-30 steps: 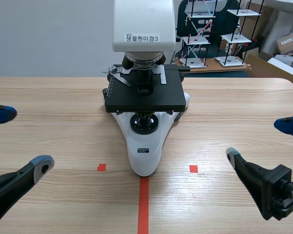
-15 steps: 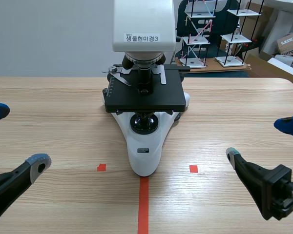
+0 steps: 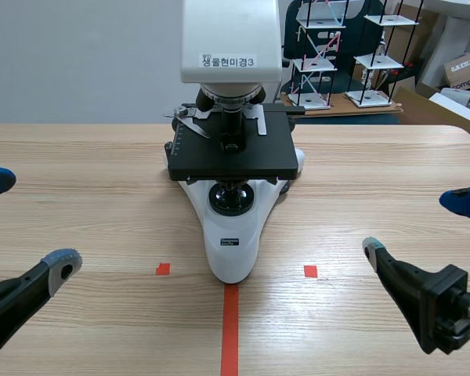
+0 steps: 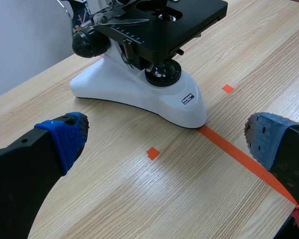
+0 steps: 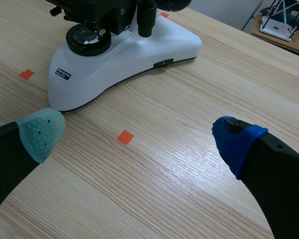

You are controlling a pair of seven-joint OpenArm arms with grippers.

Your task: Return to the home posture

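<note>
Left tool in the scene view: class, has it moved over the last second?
Yes. The left tool has drawn slightly outward, away from the red tape square beside the microscope.

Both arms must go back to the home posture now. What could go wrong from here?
1. The left gripper and right gripper flank the microscope with jaws wide open; an inward swing might clip its base or stage.
2. The microscope is tall with a large head, so a knock could shift or tip it.
</note>
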